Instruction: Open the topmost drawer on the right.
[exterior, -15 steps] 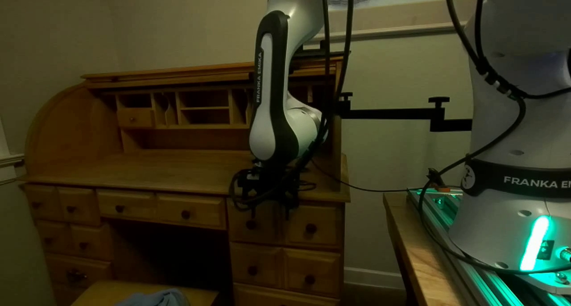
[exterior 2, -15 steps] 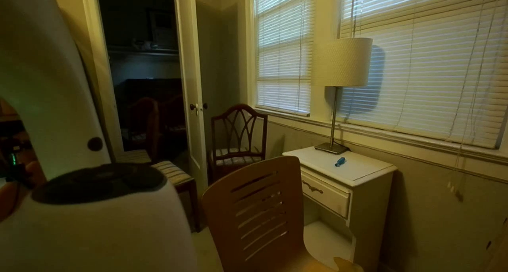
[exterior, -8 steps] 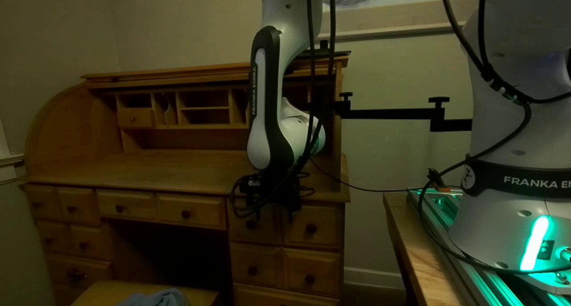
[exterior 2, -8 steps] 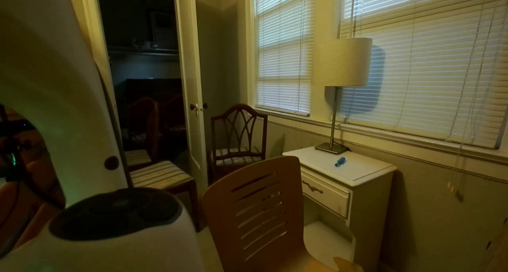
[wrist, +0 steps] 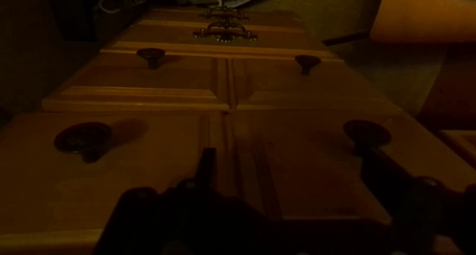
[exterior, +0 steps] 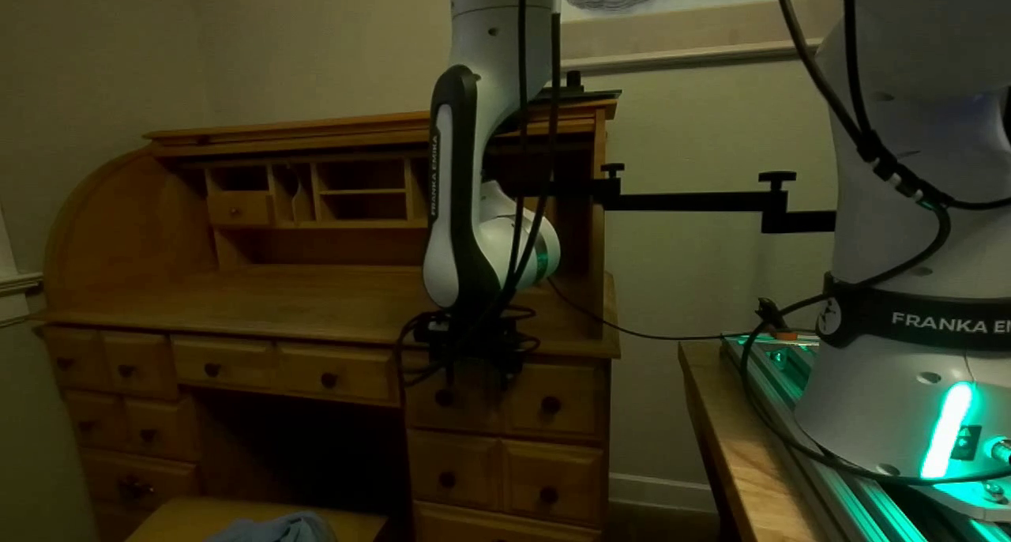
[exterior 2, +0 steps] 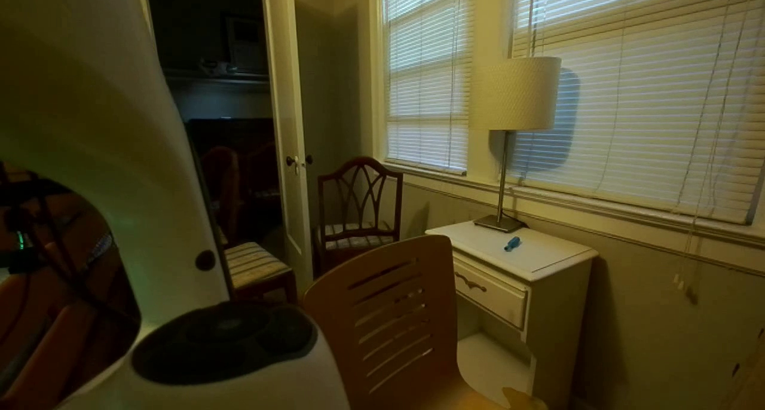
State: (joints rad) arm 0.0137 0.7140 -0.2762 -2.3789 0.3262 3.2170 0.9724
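The topmost right drawer of the wooden desk is shut. It has two dark round knobs, the left knob and the right knob in an exterior view. My gripper points down in front of this drawer, its fingers near the left knob. In the wrist view the gripper is open, with nothing between its widely spaced fingers. The right finger there overlaps the stem of one knob; whether they touch I cannot tell. The other knob lies left of both fingers. The wrist view is very dark.
Lower drawers with knobs sit below. The desktop edge is just behind the gripper. A chair seat with a blue cloth stands at the front left. Cables loop round the wrist. A wooden chair stands near the arm.
The forearm has moved left and down in an exterior view, and right in the opposite view. The gripper has shifted only slightly over the drawer front. The drawer has not moved.
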